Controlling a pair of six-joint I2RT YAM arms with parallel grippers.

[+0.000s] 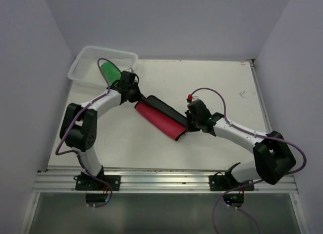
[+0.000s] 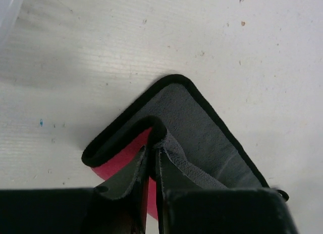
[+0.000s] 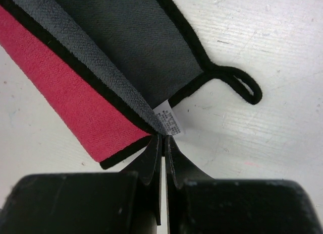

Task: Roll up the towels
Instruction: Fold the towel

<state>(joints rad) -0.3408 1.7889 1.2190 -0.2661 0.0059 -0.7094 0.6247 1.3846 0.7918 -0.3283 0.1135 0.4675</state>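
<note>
The red towel point(image 1: 159, 120) lies diagonally mid-table, folded lengthwise with its dark grey underside point(image 2: 197, 128) showing along the far edge. My left gripper point(image 1: 137, 99) is at its upper-left end, jaws shut on the black-hemmed edge point(image 2: 153, 152). At the lower-right end my right gripper point(image 1: 187, 124) is shut on the corner point(image 3: 163, 139) beside the white label point(image 3: 169, 120). The red face point(image 3: 65, 98) sits left of the fingers there. The green towel point(image 1: 109, 71) lies rolled in the basket at the far left.
A white mesh basket point(image 1: 83, 67) sits at the table's far left corner, just behind the left arm. The towel's black hanging loop point(image 3: 242, 88) lies flat on the table to the right. White walls close in both sides.
</note>
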